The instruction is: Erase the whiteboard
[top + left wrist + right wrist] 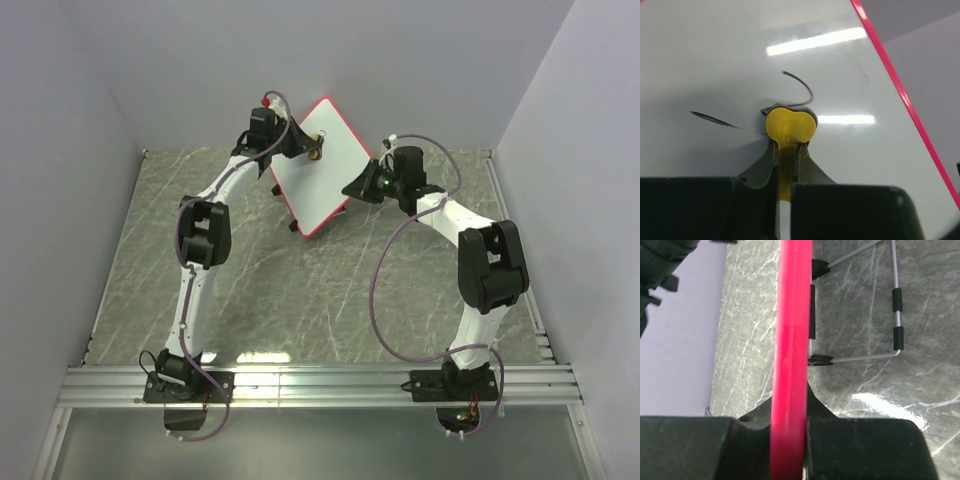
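The whiteboard point(325, 175) stands tilted at the back of the table, white with a red-pink frame. My left gripper point(311, 151) is shut on a small yellow eraser point(790, 125), whose rounded head presses against the board's face point(730, 50). A curved dark stroke point(804, 86) and a short dark streak point(715, 119) show on the board beside the eraser. My right gripper point(357, 186) is shut on the board's right edge. In the right wrist view the red frame point(790, 330) runs straight up between the fingers point(820, 415).
A thin wire stand point(896, 315) with black sleeves sits on the grey marble table point(280, 290) behind the board. Purple-grey walls point(80, 120) close in the back and both sides. A metal rail point(320, 380) runs along the near edge.
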Available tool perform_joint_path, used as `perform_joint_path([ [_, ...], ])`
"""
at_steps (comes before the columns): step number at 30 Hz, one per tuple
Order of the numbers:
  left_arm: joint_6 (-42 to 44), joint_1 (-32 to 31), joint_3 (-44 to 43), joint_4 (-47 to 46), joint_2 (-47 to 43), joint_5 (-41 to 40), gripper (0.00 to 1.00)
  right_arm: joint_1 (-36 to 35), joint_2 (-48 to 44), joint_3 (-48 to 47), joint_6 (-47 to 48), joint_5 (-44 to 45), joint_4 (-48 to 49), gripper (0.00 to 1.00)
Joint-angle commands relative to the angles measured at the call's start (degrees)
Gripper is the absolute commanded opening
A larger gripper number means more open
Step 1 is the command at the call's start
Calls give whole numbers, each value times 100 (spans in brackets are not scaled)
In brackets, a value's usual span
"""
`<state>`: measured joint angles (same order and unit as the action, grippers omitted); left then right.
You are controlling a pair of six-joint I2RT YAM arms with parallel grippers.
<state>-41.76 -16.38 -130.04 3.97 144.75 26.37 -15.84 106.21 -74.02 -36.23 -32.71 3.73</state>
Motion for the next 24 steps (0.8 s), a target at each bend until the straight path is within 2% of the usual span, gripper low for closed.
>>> perform_joint_path([
  [1, 80, -603, 321, 192, -403, 773, 0, -982, 189, 45, 608, -1607, -1374, 0],
  [12, 80, -489, -83, 517, -518, 510, 0, -1712, -268, 607, 1275, -1730, -1937, 0],
  [18, -17, -190, -408, 841, -105, 159, 0, -1967, -435, 784, 1557, -1905, -2191, 0],
  [21, 27, -50, -330, 965, 62, -79, 0, -2090, -479, 714, 1864, -1897, -2683, 0],
  [24, 19, 82, -23, 1018, 194, -220, 0, -2117, -566, 809, 1918, -1923, -2737, 0],
])
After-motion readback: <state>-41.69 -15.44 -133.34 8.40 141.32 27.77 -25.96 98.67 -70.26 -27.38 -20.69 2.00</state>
